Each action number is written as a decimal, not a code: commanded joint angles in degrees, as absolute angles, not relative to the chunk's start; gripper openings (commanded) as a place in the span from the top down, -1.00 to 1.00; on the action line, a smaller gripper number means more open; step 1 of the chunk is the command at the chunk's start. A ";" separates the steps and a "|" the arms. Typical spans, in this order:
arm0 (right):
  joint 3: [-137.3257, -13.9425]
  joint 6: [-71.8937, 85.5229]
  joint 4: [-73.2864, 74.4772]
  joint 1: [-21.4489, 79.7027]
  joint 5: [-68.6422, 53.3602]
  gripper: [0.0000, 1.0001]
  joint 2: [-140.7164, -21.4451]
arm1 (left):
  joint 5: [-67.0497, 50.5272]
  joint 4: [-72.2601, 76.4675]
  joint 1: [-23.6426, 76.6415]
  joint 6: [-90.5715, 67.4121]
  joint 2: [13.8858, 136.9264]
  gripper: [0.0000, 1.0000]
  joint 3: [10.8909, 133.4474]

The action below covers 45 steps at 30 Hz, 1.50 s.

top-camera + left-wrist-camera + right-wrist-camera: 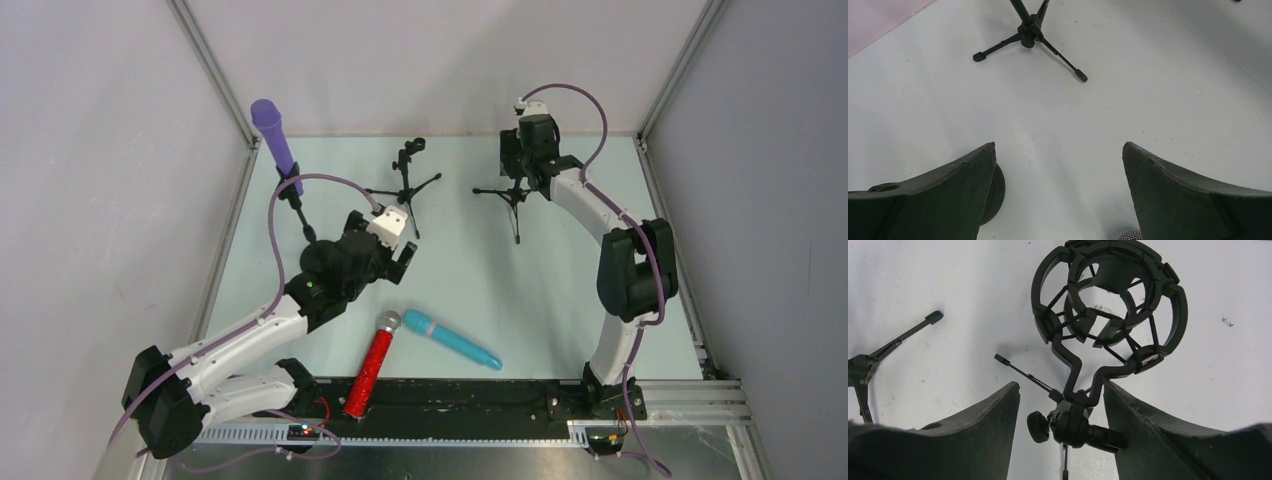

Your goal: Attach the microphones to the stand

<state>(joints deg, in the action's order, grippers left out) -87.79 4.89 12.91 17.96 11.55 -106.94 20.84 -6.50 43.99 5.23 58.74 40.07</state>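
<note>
Right fingers (975, 435) flanking stand (1075, 412), three microphones (272, 130) (372, 365) (455, 342), three stands (297, 208) (406, 185) (516, 203)

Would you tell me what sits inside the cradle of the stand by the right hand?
Nothing: the cradle is empty, bare table showing through. The right hand hides part of the stand below.

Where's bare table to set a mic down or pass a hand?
Widest bare patch: mid-table, bordered by the teal microphone, the legs of the right stand and the right arm. A smaller gap lies between the middle stand and right stand. Crowded: far left, around the purple microphone and left gripper; near edge by the red microphone.
</note>
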 commanded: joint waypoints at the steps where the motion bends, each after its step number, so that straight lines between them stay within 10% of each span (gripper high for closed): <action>1: -87.08 3.19 9.84 19.20 10.62 -0.29 -104.78 | 22.09 -3.85 44.59 6.31 56.78 -0.99 40.60; 6: -86.32 3.55 10.84 19.42 9.34 0.41 -103.97 | 22.23 -3.85 44.81 6.24 56.37 -0.99 40.44; 15: -83.68 6.25 14.39 19.58 7.01 0.66 -100.83 | 22.82 -3.87 45.68 5.41 55.84 -0.99 40.44; 36: -68.78 9.07 22.61 27.95 5.42 0.58 -84.56 | 19.54 -0.77 49.28 0.62 51.85 -0.99 43.12; 45: -65.43 9.33 21.25 28.34 5.32 -0.09 -81.81 | 18.47 -0.78 49.34 -4.74 50.71 -0.99 42.08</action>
